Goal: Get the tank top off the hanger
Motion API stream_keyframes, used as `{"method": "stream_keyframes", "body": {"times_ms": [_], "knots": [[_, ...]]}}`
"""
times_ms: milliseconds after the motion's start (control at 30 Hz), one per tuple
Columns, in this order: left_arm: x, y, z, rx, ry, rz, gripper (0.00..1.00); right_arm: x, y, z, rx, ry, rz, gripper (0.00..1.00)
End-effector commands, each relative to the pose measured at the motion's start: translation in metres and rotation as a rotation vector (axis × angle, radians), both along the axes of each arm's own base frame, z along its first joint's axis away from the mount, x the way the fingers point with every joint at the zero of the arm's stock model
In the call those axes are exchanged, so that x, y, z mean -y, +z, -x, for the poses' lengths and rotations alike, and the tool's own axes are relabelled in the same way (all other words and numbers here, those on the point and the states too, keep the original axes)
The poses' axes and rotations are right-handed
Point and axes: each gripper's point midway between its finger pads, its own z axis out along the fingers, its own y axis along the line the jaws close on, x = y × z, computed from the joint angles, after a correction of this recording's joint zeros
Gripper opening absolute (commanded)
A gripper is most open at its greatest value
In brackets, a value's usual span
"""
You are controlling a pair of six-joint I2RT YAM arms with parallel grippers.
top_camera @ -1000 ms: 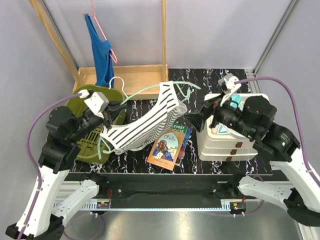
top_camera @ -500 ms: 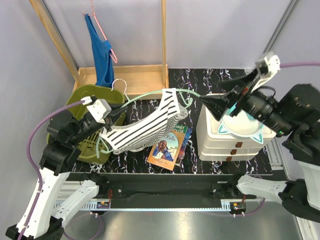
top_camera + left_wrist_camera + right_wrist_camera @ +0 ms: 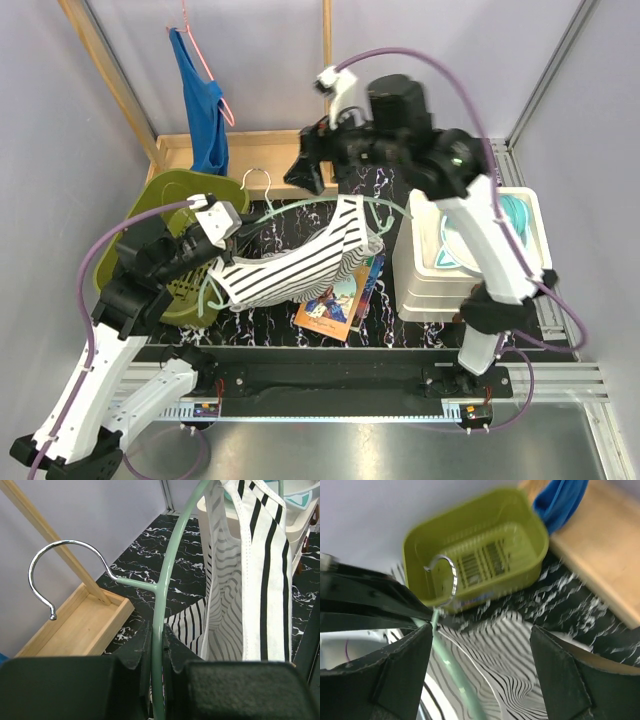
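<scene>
A black-and-white striped tank top (image 3: pixel 300 262) hangs on a mint-green hanger (image 3: pixel 290 203) with a silver hook (image 3: pixel 258 181), held over the table's middle. My left gripper (image 3: pixel 226 228) is shut on the hanger's bar near the hook; in the left wrist view the green bar (image 3: pixel 159 630) runs between the closed jaws, with the tank top (image 3: pixel 250 580) to its right. My right gripper (image 3: pixel 304 172) is open and empty, raised above and behind the hanger. In the right wrist view its gripper (image 3: pixel 480 672) looks down on the striped cloth (image 3: pixel 520 665) and the hook (image 3: pixel 448 577).
An olive-green basket (image 3: pixel 165 205) sits at the left. A blue tank top (image 3: pixel 205 100) hangs on a pink hanger from a wooden rack with a tray base (image 3: pixel 285 150). A book (image 3: pixel 338 292) lies at the front. A white drawer unit (image 3: pixel 450 285) stands at the right.
My right arm has swung from over the drawer unit up and left to the back centre above the hanger. My left gripper kept hold of the hanger, shifting slightly right.
</scene>
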Motion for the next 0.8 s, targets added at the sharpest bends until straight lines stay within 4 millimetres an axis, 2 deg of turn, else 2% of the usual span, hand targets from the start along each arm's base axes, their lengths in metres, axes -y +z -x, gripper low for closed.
{"method": "stream_keyframes", "body": {"times_ms": [0,133,333,467,567,767], "knots": [[0.004,0.019,0.001,0.096,-0.019,0.022,0.00,-0.015,-0.024,0.026,-0.056,0.155,0.081,0.84],[0.006,0.016,0.002,0.093,-0.025,0.018,0.00,-0.018,-0.044,0.033,-0.080,0.188,0.148,0.79],[0.009,0.010,0.002,0.083,-0.035,0.007,0.00,-0.018,-0.056,0.045,-0.123,0.225,0.176,0.73],[0.011,0.006,0.004,0.080,-0.044,0.002,0.00,-0.018,-0.043,0.057,-0.118,0.274,0.134,0.72],[0.011,0.006,0.005,0.081,-0.046,0.001,0.00,-0.018,-0.042,0.068,-0.136,0.315,0.128,0.64],[0.013,0.005,0.009,0.080,-0.064,0.004,0.00,-0.023,-0.071,0.075,-0.195,0.337,0.197,0.61]]}}
